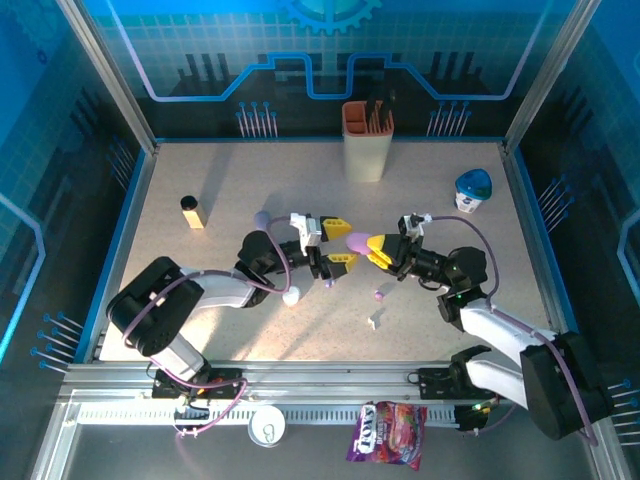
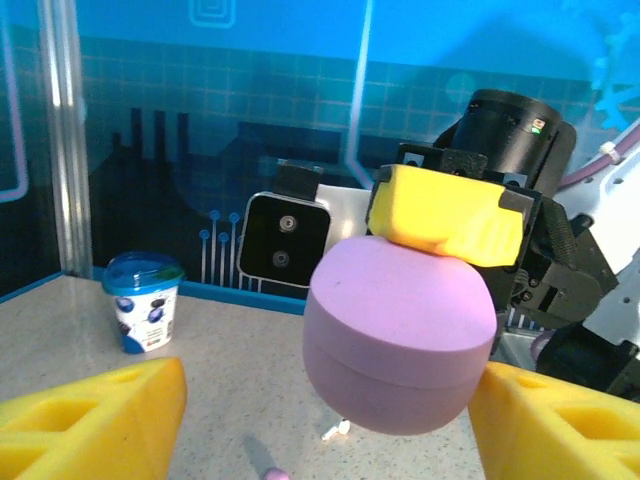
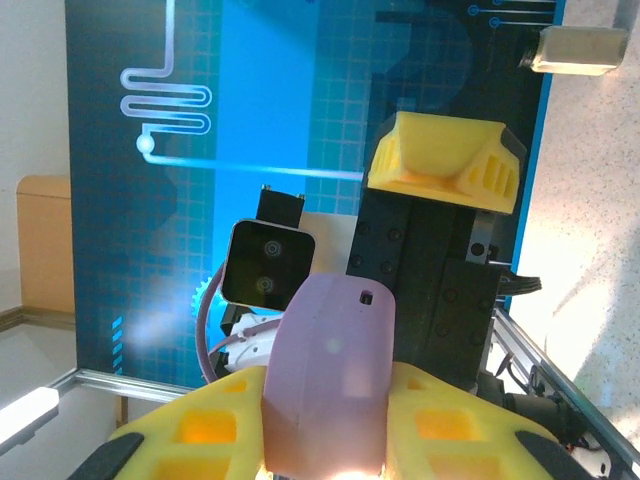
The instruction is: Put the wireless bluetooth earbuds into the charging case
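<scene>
My right gripper [image 1: 376, 250] is shut on a lilac charging case [image 1: 357, 241] and holds it above the middle of the table. The right wrist view has the case [image 3: 330, 380] pinched between my yellow fingers [image 3: 200, 430]. My left gripper [image 1: 340, 244] is open, one yellow finger on either side of that case [image 2: 400, 340]; a wide gap shows on its left side. On the table below lie loose earbuds: a purple one [image 1: 378, 295], a white one [image 1: 377, 321] and another purple one [image 1: 329, 283]. A white earbud [image 2: 338, 430] shows under the case.
A round white piece [image 1: 291, 296] and a lilac one [image 1: 262, 218] lie by the left arm. A beige tool holder [image 1: 367, 140] stands at the back, a blue-lidded cup [image 1: 473, 190] at back right, a small black-capped bottle [image 1: 192, 211] at left.
</scene>
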Tool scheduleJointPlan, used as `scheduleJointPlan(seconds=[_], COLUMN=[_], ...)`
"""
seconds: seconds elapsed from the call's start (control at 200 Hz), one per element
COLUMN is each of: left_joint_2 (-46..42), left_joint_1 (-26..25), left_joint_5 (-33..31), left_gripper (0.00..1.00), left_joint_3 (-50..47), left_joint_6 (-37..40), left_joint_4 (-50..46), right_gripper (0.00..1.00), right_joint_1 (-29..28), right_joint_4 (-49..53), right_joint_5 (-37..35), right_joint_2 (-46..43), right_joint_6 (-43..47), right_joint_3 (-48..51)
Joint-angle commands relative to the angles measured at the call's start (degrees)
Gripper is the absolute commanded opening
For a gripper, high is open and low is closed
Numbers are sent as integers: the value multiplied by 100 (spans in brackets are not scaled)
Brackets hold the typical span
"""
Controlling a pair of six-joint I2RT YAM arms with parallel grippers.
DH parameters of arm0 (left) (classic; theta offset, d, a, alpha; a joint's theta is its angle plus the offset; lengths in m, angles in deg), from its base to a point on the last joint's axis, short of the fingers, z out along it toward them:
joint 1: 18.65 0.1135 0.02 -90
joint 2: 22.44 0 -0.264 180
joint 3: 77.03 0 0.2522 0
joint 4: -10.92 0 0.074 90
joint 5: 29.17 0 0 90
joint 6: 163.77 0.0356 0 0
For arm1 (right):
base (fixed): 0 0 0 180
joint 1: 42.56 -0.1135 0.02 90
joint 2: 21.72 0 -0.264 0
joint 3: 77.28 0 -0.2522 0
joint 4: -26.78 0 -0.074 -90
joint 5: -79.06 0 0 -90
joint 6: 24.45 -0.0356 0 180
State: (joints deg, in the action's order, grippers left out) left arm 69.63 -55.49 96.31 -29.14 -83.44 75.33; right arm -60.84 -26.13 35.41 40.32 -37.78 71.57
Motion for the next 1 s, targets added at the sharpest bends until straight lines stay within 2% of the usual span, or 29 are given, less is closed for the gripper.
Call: scheduleJointPlan(seconds=[0.0, 0.215, 0.245, 0.645, 0.725, 0.9, 0.995], left_joint_2=[165, 298, 323, 452, 451, 470, 454], left_joint_1=[-72, -170, -167, -271, -262, -269, -269], left_joint_5=[279, 232, 229, 303, 310, 349, 329], left_gripper=[72, 70, 66, 50, 43, 34, 32], left_joint_3=[265, 467, 509, 660, 665, 678, 618], left_joint_6=[-151, -140, -140, -232, -233, -263, -227], left_joint_4=[220, 216, 217, 217, 217, 216, 216], right_gripper=[0, 0, 0, 0, 0, 0, 0], right_joint_1=[34, 49, 53, 95, 96, 107, 118], right_joint_4=[28, -87, -110, -458, -469, -487, -463], right_joint_5=[9, -4, -12, -32, -31, -21, -25], right_joint_2=[-183, -179, -168, 9, 35, 106, 98], right_joint_6=[-2, -43, -46, -214, -222, -232, -220], right_joint_3=[-69, -64, -42, 138, 148, 139, 112])
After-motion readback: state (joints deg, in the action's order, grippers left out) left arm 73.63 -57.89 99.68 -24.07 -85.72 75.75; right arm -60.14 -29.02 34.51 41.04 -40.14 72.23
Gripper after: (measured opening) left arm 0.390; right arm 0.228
